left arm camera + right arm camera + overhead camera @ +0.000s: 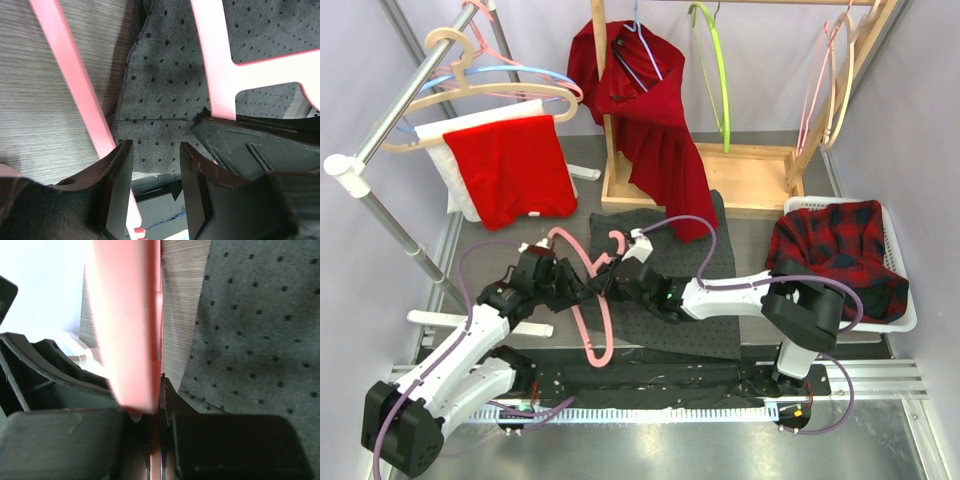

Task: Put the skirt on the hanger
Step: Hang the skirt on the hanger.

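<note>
A pink hanger (590, 300) hovers over the table's middle, with my right gripper (605, 279) shut on its neck. The right wrist view shows the pink hanger (125, 315) pinched between the jaws of the right gripper (160, 385). The skirt (700, 335), dark grey with black dots, lies flat under my right arm. My left gripper (575, 285) stands just left of the hanger, open. In its wrist view the left gripper (155, 150) has nothing between its fingers; one hanger arm (75, 85) passes behind the left finger, above the skirt (165, 90).
A metal rail at the back left carries hangers with a red garment (510, 165) and a white one. A wooden rack (750, 175) holds a dark red garment (655, 130) and a green hanger (717, 70). A white basket (895, 245) with plaid cloth sits at right.
</note>
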Robot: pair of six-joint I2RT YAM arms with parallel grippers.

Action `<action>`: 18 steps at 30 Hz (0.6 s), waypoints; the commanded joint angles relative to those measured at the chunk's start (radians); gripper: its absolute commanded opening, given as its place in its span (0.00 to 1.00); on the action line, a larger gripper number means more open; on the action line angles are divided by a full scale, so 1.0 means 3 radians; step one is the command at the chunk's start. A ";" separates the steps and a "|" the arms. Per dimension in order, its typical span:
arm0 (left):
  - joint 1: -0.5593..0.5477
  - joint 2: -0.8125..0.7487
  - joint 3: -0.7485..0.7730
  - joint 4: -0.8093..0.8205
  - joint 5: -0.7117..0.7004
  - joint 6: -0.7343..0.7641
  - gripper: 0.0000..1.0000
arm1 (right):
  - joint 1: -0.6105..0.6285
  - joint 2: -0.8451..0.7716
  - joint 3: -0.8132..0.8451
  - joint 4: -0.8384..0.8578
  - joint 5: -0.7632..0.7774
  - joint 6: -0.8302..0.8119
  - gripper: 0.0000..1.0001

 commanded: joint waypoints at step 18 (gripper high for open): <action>-0.0103 0.0208 -0.0311 0.0113 -0.0154 -0.0117 0.46 | 0.0318 0.0480 -0.0058 -0.0456 0.0848 -0.0335 0.01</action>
